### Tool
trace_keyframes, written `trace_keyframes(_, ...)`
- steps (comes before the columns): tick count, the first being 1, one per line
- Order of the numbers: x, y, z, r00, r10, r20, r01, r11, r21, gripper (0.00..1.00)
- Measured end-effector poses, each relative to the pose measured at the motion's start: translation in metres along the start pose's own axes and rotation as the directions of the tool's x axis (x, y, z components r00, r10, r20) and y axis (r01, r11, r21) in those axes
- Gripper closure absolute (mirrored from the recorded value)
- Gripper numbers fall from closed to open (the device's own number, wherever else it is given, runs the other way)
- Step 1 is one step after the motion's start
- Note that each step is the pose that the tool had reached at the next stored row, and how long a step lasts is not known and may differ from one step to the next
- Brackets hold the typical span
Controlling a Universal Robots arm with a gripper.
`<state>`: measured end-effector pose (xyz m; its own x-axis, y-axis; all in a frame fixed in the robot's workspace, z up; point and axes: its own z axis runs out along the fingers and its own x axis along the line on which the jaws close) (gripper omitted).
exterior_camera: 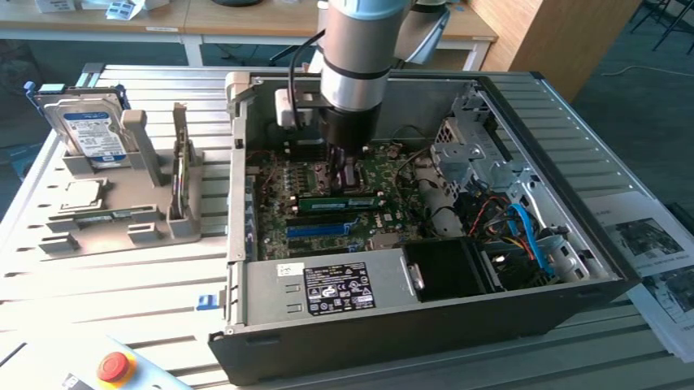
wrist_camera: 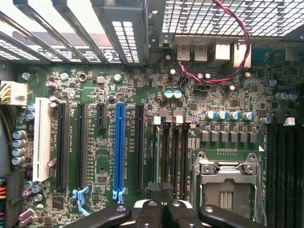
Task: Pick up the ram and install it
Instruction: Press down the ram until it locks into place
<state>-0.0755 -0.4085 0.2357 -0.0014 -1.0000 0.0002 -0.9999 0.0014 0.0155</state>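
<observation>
The ram (exterior_camera: 336,200), a long green stick, stands on edge in a slot on the motherboard (exterior_camera: 379,175) inside the open computer case. In the wrist view it appears edge-on as a thin line (wrist_camera: 155,156) beside the black memory slots. My gripper (exterior_camera: 347,180) hangs straight down inside the case, just behind the ram. Its black fingers (wrist_camera: 148,211) are shut together with nothing visible between them, and the gripper (wrist_camera: 160,206) is low over the middle of the slots' length. I cannot tell whether it touches the ram.
A blue slot (exterior_camera: 325,230) (wrist_camera: 118,147) lies beside the ram, and the processor socket (wrist_camera: 223,185) is on its other side. Case walls, a power supply (exterior_camera: 336,288) and cables (exterior_camera: 521,231) ring the board. Outside, a grey holder (exterior_camera: 141,175) carries a second green stick (exterior_camera: 179,158) and a hard drive (exterior_camera: 87,130).
</observation>
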Motion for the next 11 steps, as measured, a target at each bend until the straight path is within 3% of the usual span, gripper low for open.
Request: trace_keyframes(11,0.0000,0.0005,0.0024,1.0000,0.000,0.0000,0.000,1.0000,0.0006,0.89)
